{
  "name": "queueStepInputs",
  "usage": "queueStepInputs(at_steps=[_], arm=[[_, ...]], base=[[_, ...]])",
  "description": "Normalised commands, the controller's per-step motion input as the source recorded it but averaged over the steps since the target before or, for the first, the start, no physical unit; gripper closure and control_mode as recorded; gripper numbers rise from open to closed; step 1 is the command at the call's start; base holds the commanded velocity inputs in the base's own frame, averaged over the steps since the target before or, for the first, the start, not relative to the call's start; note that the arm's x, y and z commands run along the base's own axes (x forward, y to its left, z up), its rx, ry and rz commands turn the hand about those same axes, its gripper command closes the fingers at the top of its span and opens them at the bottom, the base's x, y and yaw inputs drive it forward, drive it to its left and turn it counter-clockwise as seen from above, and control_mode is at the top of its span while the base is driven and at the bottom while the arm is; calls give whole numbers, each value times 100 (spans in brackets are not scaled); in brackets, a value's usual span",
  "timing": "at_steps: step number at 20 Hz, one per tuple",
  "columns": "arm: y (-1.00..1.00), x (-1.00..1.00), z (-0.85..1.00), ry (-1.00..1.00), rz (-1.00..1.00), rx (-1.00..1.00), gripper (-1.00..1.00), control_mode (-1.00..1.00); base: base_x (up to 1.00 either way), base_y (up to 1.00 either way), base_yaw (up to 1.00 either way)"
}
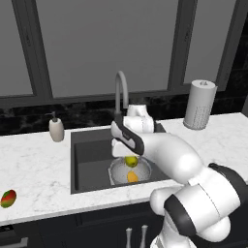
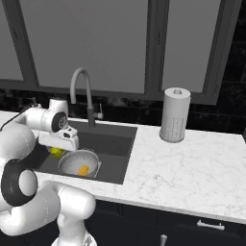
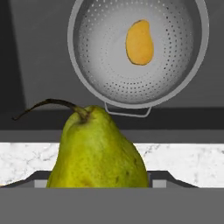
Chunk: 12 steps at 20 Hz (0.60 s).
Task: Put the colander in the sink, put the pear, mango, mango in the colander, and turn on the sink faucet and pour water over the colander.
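My gripper (image 1: 131, 159) is shut on the yellow-green pear (image 1: 131, 161) and holds it in the air above the dark sink (image 1: 89, 155). In the hand view the pear (image 3: 98, 151) with its thin stem sits in front, just short of the colander's rim. The silvery colander (image 1: 116, 172) (image 3: 105, 61) rests on the sink floor, with the orange-yellow mango (image 1: 132, 177) (image 3: 139, 42) lying inside it. The red and green mango (image 1: 8, 198) lies on the counter at the far left. Behind the basin rises the gooseneck faucet (image 1: 121, 87) (image 2: 80, 84); no water runs from it.
A white soap pump bottle (image 1: 56, 129) stands left of the sink. A paper towel roll (image 1: 199, 104) (image 2: 174, 114) stands on the marble counter (image 2: 192, 163) to the right. Dark windows and a black backsplash close off the rear.
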Motion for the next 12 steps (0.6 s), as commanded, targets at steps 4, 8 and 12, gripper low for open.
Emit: queueStepInputs(at_steps=[4,8,12], arm=[[-77,28,0,0,0,0,100,-100],[-59,21,-5,0,0,0,100,-100],[-35,25,-16,-10,0,0,100,-100]], base=[[0,0,0],[0,0,0],[0,0,0]])
